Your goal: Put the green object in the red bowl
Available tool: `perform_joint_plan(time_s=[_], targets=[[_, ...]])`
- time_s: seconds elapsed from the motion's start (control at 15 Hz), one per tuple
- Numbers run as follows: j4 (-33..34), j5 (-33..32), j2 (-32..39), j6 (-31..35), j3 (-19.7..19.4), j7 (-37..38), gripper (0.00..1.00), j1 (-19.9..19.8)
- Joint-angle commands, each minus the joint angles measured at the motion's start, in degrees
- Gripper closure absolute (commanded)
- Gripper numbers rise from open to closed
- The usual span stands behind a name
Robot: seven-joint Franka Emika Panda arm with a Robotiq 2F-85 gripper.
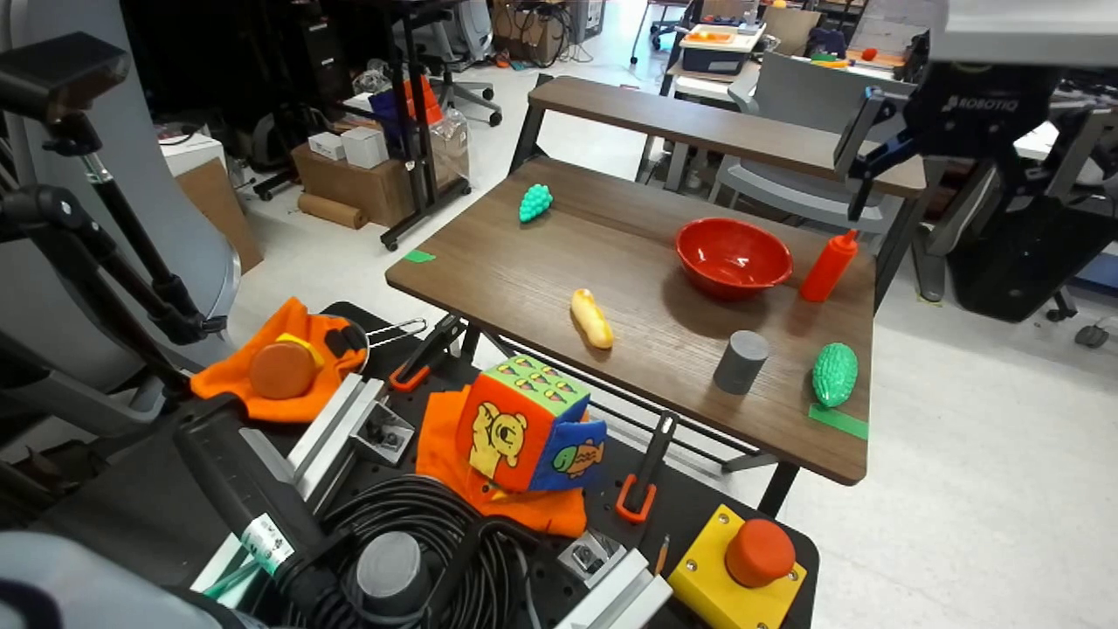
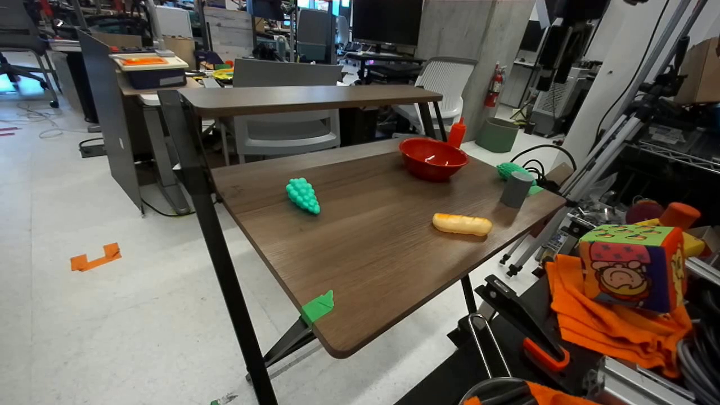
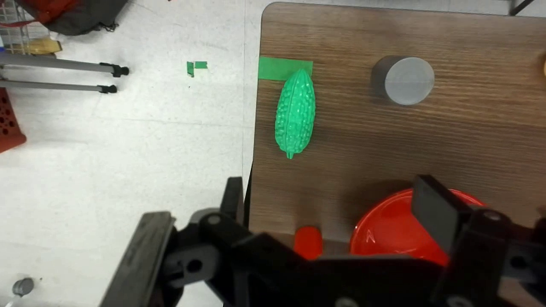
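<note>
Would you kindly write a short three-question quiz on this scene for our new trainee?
1. How many green toys lie on the brown table?
2. True or false: every green toy there lies outside the red bowl.
3. In the wrist view, which toy overlaps the strip of green tape?

Key:
1. Two: the grapes and the bumpy vegetable.
2. True.
3. The bumpy vegetable; one end covers part of the tape.
</note>
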Motion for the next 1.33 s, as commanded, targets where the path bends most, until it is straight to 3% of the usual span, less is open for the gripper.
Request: perform_joint_plan(time_s=[0.0,0.47,1.27], targets=[[8.6,2.2,9.6,-2.2,3.1,-0.8,0.00,-3.3],[19.9,1.8,22.7,-8.6,6.2,-0.2,0.00,-7.1],[33.9,0.5,37.9,-18.4,5.9,9.1,0.00,-6.4]])
